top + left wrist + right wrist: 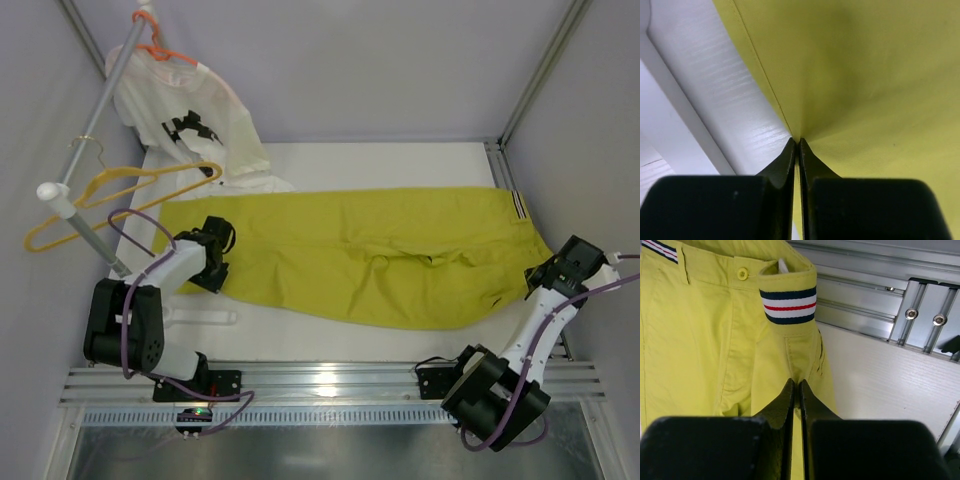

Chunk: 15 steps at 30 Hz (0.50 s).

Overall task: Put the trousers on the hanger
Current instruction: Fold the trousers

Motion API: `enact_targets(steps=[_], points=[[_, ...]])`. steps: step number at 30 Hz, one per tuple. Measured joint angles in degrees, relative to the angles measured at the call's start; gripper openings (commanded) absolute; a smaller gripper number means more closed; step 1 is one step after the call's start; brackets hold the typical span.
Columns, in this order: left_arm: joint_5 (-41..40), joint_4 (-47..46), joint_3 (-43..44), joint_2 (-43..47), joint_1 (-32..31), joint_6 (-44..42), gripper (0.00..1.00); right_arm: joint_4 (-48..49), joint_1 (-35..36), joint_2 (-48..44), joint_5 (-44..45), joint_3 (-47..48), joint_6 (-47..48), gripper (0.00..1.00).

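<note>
The yellow-green trousers (380,255) lie flat across the white table, with the striped waistband (517,207) at the right and the leg ends at the left. My left gripper (212,264) is at the near left edge of the legs. In the left wrist view it (799,142) is shut on a fold of the trousers (865,75). My right gripper (547,276) is at the waist end. In the right wrist view it (798,385) is shut on the trousers (700,340) just below the striped band (789,305). The yellow hanger (110,195) hangs on the rail at the far left.
A slanted grey rail (95,140) stands at the left and carries an orange hanger (160,50) with a white T-shirt (195,115). A small white piece (205,317) lies near the left arm. Aluminium rails (330,382) run along the near table edge. Enclosure walls close in on both sides.
</note>
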<state>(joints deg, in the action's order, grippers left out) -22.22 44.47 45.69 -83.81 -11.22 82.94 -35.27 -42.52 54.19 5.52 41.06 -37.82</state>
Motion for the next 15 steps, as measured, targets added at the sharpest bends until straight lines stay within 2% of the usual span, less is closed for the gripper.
enact_targets(steps=[8,15], points=[[-4.76,12.55,9.16,3.10,-0.02,2.58,0.01,-6.95,0.11,-2.75,2.75,8.28,0.20,0.04],[-7.45,18.64,12.24,5.31,0.00,2.60,0.01,-13.27,0.20,-5.29,3.87,11.82,0.24,0.04]])
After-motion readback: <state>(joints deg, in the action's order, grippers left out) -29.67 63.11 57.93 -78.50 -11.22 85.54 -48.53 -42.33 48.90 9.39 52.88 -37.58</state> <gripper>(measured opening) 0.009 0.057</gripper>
